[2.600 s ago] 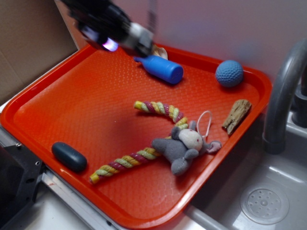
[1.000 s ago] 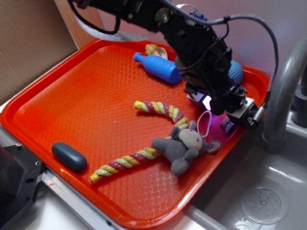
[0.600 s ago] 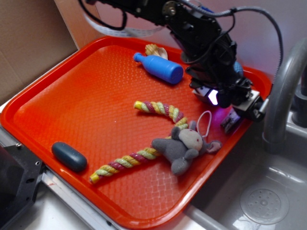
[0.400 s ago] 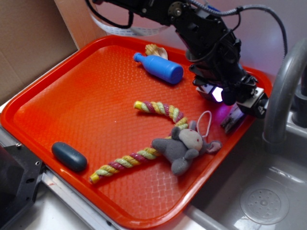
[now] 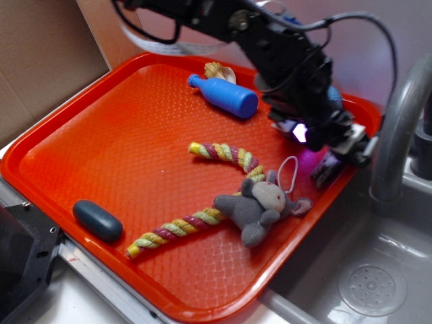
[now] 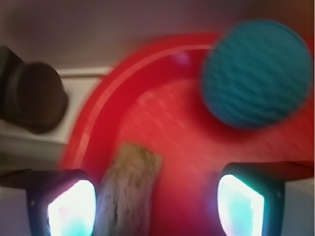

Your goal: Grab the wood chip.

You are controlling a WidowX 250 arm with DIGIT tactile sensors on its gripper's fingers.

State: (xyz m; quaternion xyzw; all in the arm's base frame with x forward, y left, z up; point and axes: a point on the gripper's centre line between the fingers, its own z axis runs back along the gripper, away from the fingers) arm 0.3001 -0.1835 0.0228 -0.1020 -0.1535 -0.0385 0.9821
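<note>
The wood chip (image 6: 125, 191), a rough grey-brown sliver, lies on the orange tray (image 6: 98, 113) near its right rim. In the wrist view it sits between my lit fingertips, close beside the left pad (image 6: 71, 209) and well apart from the right pad (image 6: 241, 209). My gripper (image 6: 155, 209) is open and grips nothing. In the exterior view the gripper (image 5: 335, 150) hovers just over the chip (image 5: 326, 170), which shows only as a purple-lit end below the fingers.
A blue ball (image 6: 256, 73) rests just beyond the chip. A grey plush mouse (image 5: 260, 206) with a white loop, a striped rope toy (image 5: 202, 219), a blue bottle (image 5: 226, 96), a seashell (image 5: 217, 69) and a dark oval (image 5: 97, 221) lie on the tray. A grey faucet (image 5: 391, 135) stands right of the rim.
The arm swung from the tray's back left to its right edge and settled over the wood chip. Over the last half second it has only shifted slightly there, fingers still apart.
</note>
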